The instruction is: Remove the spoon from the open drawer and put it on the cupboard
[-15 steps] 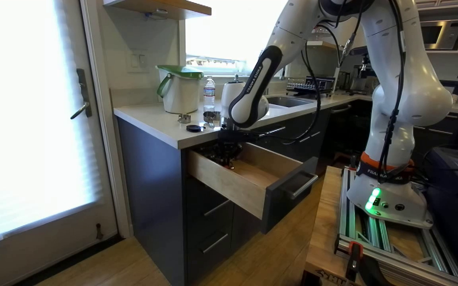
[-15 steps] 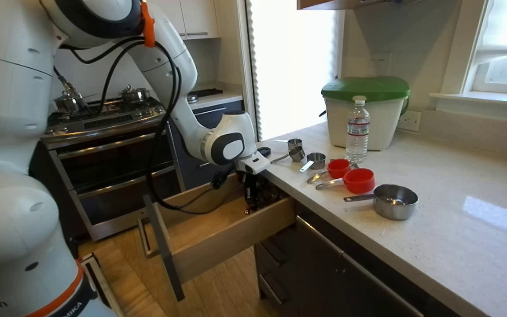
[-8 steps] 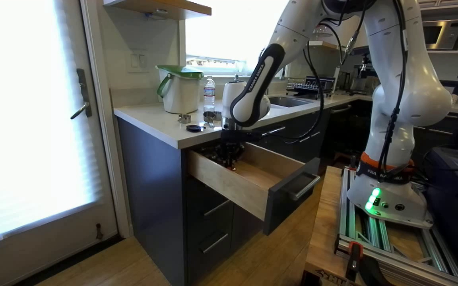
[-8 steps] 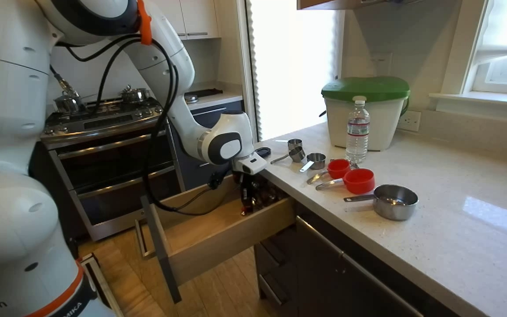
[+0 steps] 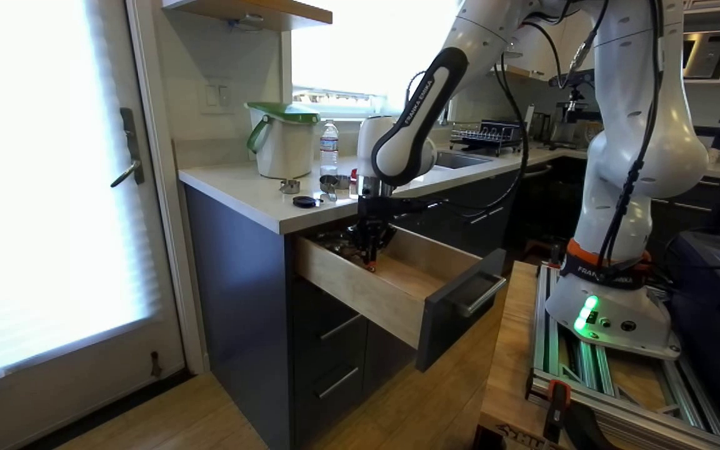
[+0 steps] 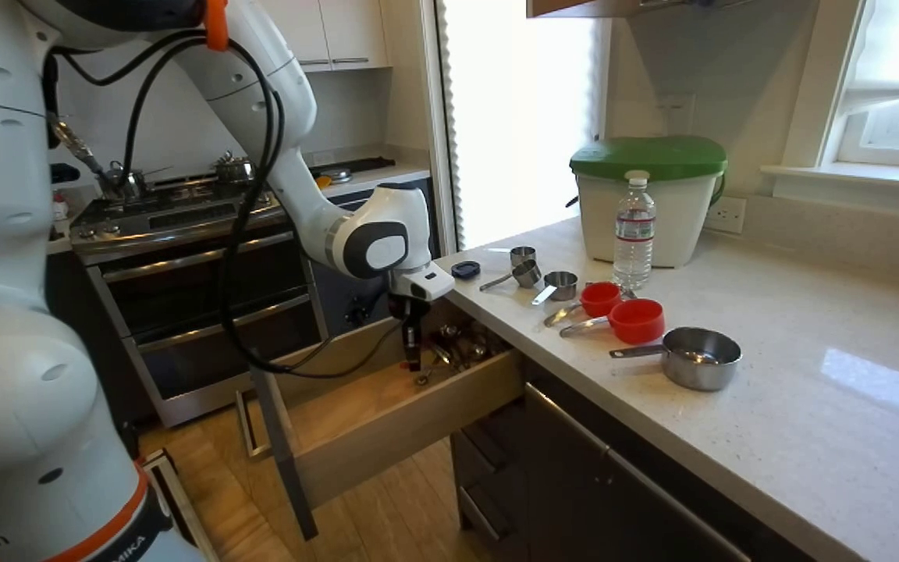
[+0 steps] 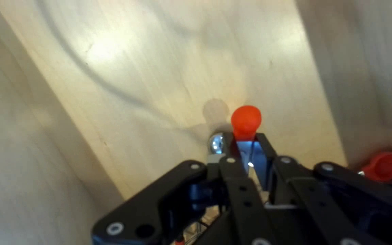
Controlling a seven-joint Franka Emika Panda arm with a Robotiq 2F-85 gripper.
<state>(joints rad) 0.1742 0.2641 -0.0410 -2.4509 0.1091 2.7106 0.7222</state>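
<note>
Window (image 5: pixel 366 56) and door glass (image 5: pixel 41 175) blown white, cupboard (image 5: pixel 241 300) dim, open drawer (image 7: pixel 168 75) glare-spotted and softly shadowed, wrist view blurred

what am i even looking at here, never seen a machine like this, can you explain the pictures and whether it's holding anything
The white machine is a robot arm with black jaws at its end, pointing down into an open drawer. Two pictures come from cameras standing apart from the robot, in different places; the close-up comes from its wrist, looking past the jaws into the drawer.

The drawer belongs to a dark grey cupboard. On its white top sit a green-lidded bin, a water bottle, metal measuring cups and two red cups. Shiny utensils lie jumbled at the drawer's inner end.

The jaws look closed on a small red item. It may be the spoon, but much of it is hidden, so I can't be sure.
</note>
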